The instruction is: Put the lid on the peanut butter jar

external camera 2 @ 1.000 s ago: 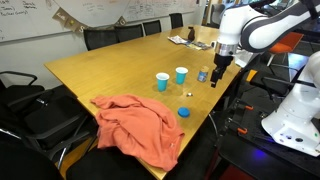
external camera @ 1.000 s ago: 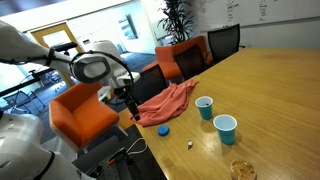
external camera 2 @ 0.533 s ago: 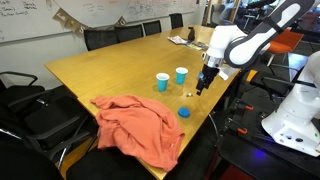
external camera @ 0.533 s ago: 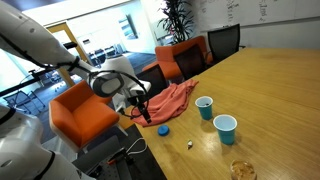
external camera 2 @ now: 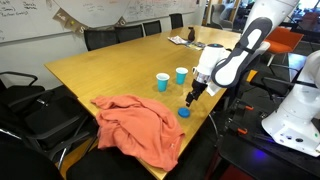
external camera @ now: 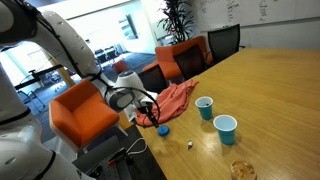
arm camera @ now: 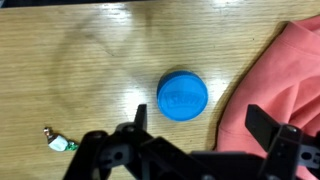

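Observation:
The lid (arm camera: 183,96) is a small flat blue cap lying on the wooden table, right beside the cloth's edge. It shows in both exterior views (external camera: 163,129) (external camera 2: 184,112). My gripper (arm camera: 200,125) is open and empty, its fingers spread just above and beside the lid, not touching it. It hangs low over the table's edge in both exterior views (external camera: 152,119) (external camera 2: 190,98). The peanut butter jar (external camera: 242,171) stands on the table near the cups, well away from the lid. In an exterior view the arm hides it.
A salmon cloth (external camera: 170,100) (external camera 2: 135,125) (arm camera: 290,70) lies next to the lid. Two teal-blue cups (external camera: 204,107) (external camera: 226,128) stand off to one side of the lid and the jar. A small scrap (arm camera: 60,143) lies on the table. Chairs surround the wooden table (external camera 2: 110,70).
The arm has swung along the table edge and come down, bringing the open gripper from off to the side to just over the lid. Nothing else has moved.

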